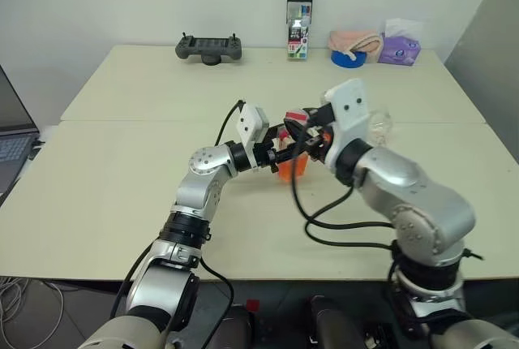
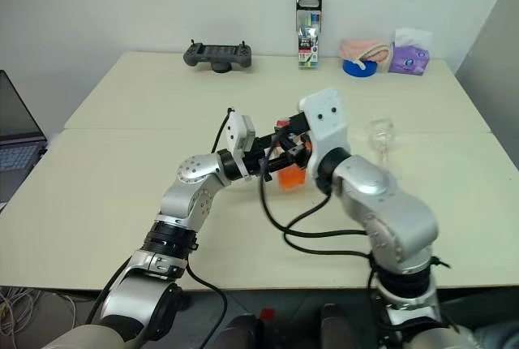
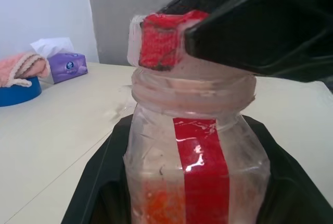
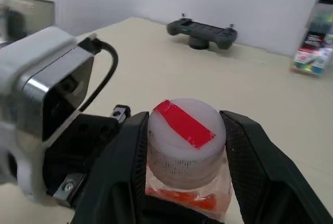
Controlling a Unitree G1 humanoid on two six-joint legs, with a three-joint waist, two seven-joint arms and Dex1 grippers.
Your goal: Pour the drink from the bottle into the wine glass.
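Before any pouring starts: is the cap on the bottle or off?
On. The whitish screw cap with red tape sits on the small clear plastic bottle, between the right gripper's fingers.

The bottle [image 1: 293, 162] stands near the middle of the desk [image 1: 122, 187], with the drink [image 1: 293, 169] in its lower part. The left pincer [image 1: 280, 152] meets it from the left, and the right pincer [image 4: 184, 146] sits around its cap [image 4: 183, 130] from the right. The glass [image 2: 379, 136] stands to the right of the bottle, apart from it. Along the desk's far edge lie, from left to right, a controller [image 1: 209, 48], a marker box [image 1: 298, 28] standing upright, a tape roll [image 1: 349, 58] with a cloth [image 1: 355, 40] on it, and a tissue pack [image 1: 400, 47]. A laptop [image 1: 15, 150] sits off the desk's left side.
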